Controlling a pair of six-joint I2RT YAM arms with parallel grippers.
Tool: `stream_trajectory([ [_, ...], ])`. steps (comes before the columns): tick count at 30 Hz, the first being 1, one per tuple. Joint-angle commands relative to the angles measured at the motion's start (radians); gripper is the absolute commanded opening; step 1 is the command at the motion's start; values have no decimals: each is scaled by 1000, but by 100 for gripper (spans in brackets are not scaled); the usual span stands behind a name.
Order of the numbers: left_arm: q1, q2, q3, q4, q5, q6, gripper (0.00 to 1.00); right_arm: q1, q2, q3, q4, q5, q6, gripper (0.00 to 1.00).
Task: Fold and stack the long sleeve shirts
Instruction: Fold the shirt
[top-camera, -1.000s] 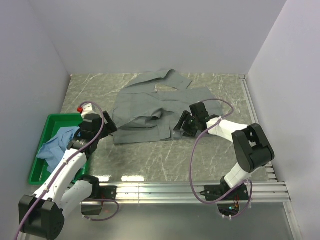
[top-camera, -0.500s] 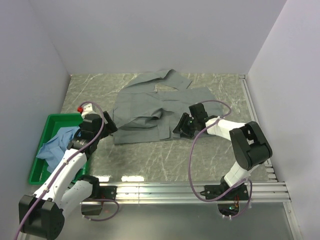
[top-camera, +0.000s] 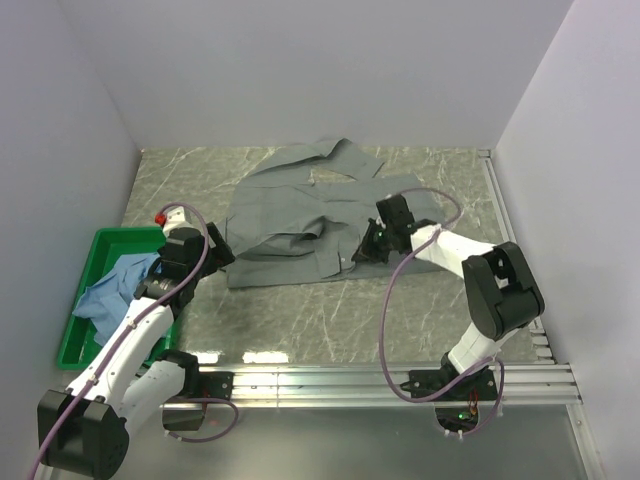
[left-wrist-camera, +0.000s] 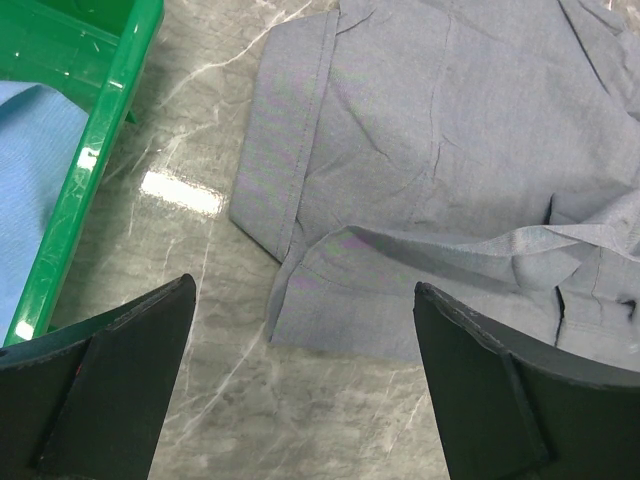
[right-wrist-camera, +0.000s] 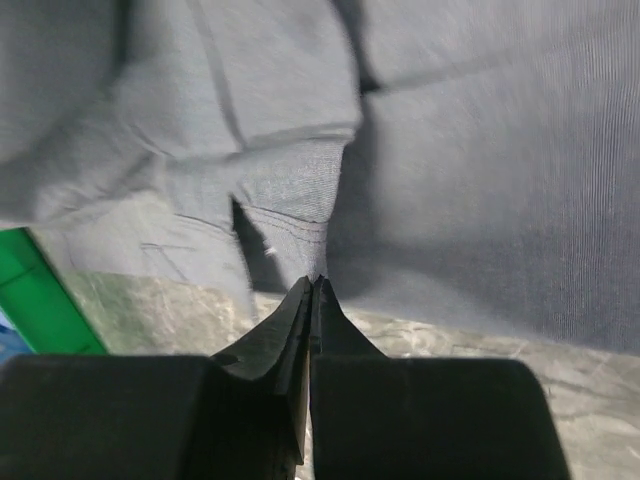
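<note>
Right hand (right-wrist-camera: 313, 285) pinched closed; left hand (left-wrist-camera: 302, 290) (raised) spread wide.

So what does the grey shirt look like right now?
The grey shirt is soft greyish-green cloth with a collar at its far end. It lies spread out but rumpled on the marbled table, with folds across its front. The right gripper is shut on a pinch of cloth near the middle of its near edge. The left gripper hangs open above its near left corner, not touching it.

On the table (top-camera: 300, 310) lies one shirt (top-camera: 300, 210) — the other shirt (top-camera: 112, 285), leftward, in the bin (top-camera: 112, 245).
</note>
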Motion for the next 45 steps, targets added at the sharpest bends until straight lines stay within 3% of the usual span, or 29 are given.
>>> stream_trajectory([
  [1, -6, -1, 4, 30, 5, 16, 96, -10, -49, 194, -110, 60, -101, 0],
  [5, -7, 1, 7, 28, 7, 18, 96, -15, 6, 439, -331, 76, -219, 0],
  [8, -9, -5, 6, 33, 19, 21, 95, -18, 44, 608, -400, 68, -250, 0],
  [14, -27, -15, 4, 34, 120, 4, 91, -45, 96, 809, -344, -60, -200, 0],
  [26, -112, 62, 38, 121, 276, -111, 85, -54, 202, 1000, -183, -202, -143, 0],
  [40, -156, 375, 104, 310, 313, -275, 70, -51, 271, 1095, -8, -334, -144, 0],
  [45, -161, 485, 142, 378, 336, -342, 63, -50, 305, 1142, -32, -395, -200, 0],
])
